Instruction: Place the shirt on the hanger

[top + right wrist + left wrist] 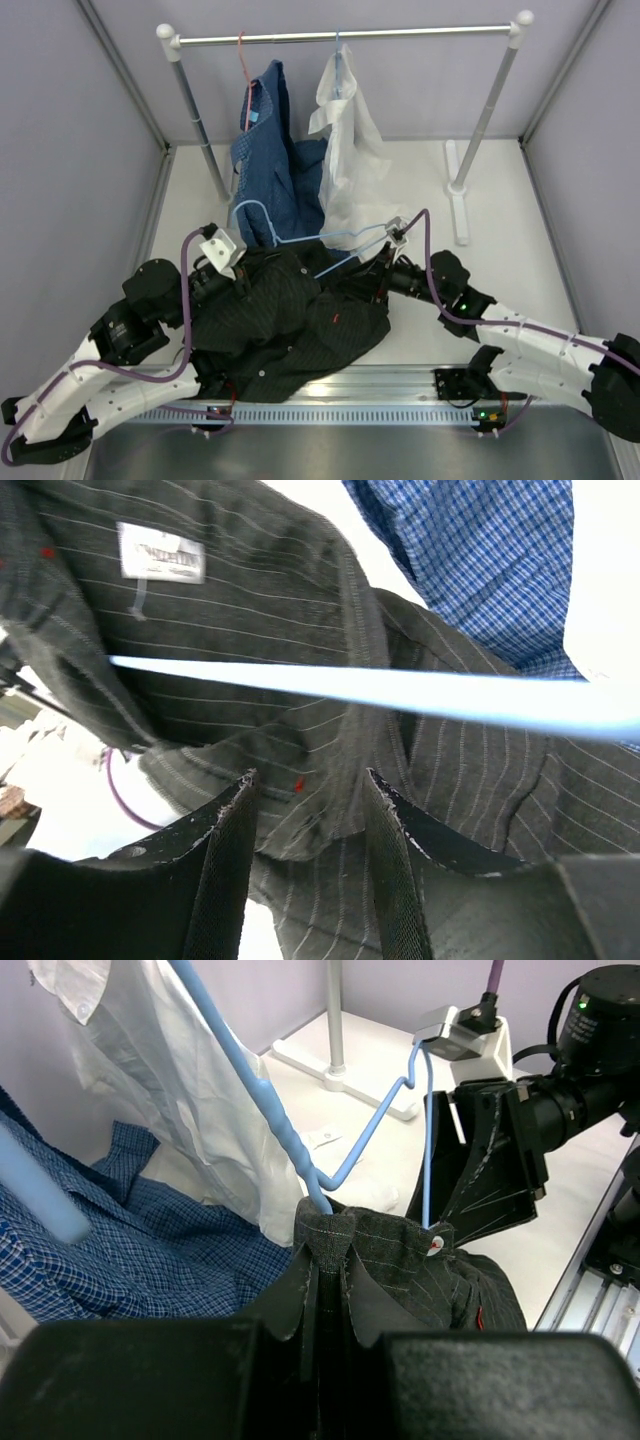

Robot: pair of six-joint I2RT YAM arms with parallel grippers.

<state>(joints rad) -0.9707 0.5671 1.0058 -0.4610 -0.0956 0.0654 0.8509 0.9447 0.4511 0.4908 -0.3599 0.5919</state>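
The black pinstriped shirt (pixel 290 325) lies bunched on the table between my two arms. The light-blue wire hanger (pixel 330 237) lies across its top, with its hook at the left. In the left wrist view the hanger (pixel 265 1100) runs down by its twisted neck into the shirt's collar fold (pixel 400 1260). My left gripper (pixel 327 1260) is shut on that fold of the collar. My right gripper (pixel 310 775) is open, its fingers apart over shirt fabric (pixel 250 610). The hanger wire (pixel 400 695) crosses just beyond them. In the top view the left gripper (pixel 243 278) and the right gripper (pixel 378 272) flank the shirt.
A clothes rack (pixel 340 37) stands at the back, its foot (pixel 458 205) at the right. A blue patterned shirt (pixel 270 170) on a red-orange hanger (pixel 243 60) and a white shirt (pixel 345 150) hang there, close behind the work. A metal rail (pixel 350 400) runs along the front edge.
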